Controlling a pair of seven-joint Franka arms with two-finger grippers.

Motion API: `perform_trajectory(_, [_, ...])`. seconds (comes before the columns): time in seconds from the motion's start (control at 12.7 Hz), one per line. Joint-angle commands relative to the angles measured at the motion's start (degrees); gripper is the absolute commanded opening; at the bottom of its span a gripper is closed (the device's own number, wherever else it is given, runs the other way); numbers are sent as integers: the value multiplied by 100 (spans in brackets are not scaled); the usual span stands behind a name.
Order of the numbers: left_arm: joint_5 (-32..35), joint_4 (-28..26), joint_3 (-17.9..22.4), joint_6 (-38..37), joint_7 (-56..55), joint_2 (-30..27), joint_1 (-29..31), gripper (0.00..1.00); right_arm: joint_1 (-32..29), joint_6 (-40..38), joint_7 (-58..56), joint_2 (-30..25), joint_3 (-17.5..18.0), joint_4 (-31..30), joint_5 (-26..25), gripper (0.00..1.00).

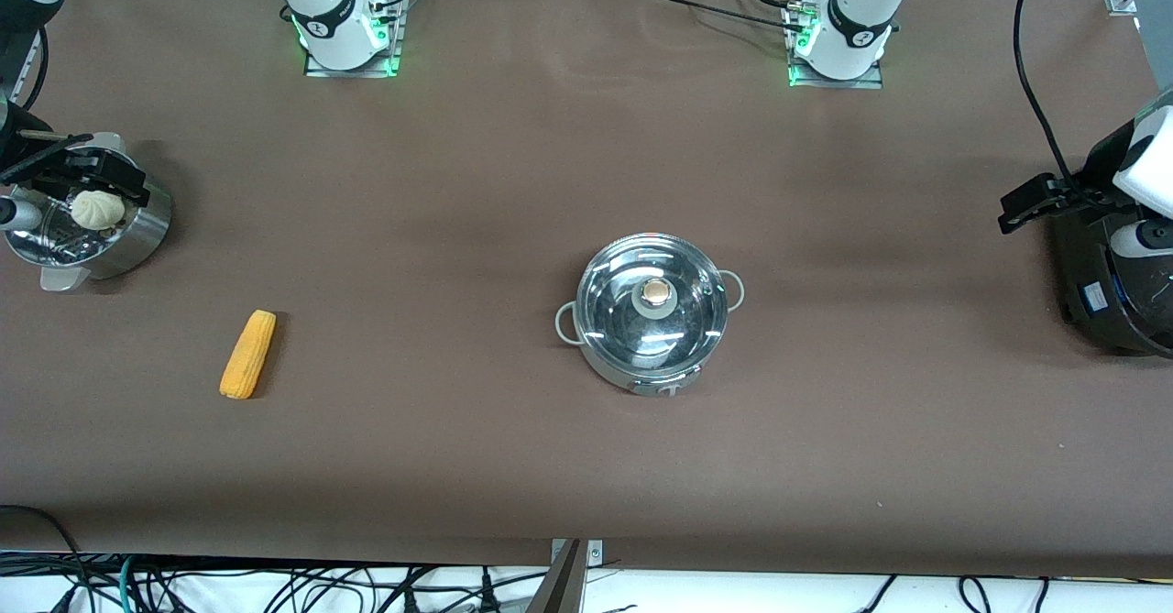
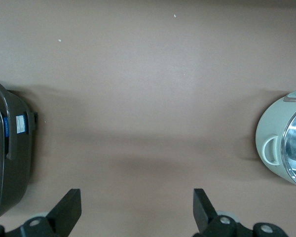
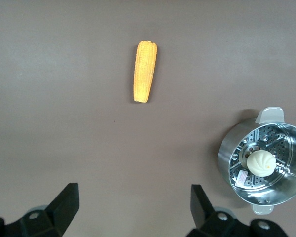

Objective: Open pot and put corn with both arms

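Front view is showing the pot [image 1: 652, 313] sitting near the middle of the tabletop [image 1: 586, 466], toward my left arm's end, with its glass lid [image 1: 652, 306] on and the knob [image 1: 654, 293] untouched, so I am judging that nothing of the task is done yet. The corn [image 1: 247, 354] is lying flat on the bare tabletop, well apart from the pot, toward my right arm's end and a little nearer the front camera. Lifting the lid, picking up the corn and setting it inside are all waiting. My right gripper [image 3: 133, 207] is hovering over the tabletop beside the steamer pot [image 1: 101, 228] holding a white bun [image 1: 97, 209], jaws spread wide and empty. My left gripper [image 2: 137, 210] is hanging over the tabletop between the black cooker [image 1: 1113, 274] and the pot, jaws also apart and gripping nothing.
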Motion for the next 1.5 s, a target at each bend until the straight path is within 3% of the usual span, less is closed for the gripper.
perform_trajectory(0.0, [-51, 62, 5, -52, 87, -12, 31, 100, -95, -43, -80, 66, 61, 153, 114, 100])
perform_trajectory(0.95, [-51, 71, -30, -43, 149, 137, -39, 100, -42, 9, -18, 74, 87, 144, 79, 100])
perform_trajectory(1.11, [-51, 27, -39, -208, 149, 399, -65, 100, -51, 158, -27, 390, 87, 144, 53, 100])
perform_trajectory(1.42, [-139, 89, -170, -447, -51, 375, -153, 100, -104, 904, -53, 1128, 61, 153, 62, 100])
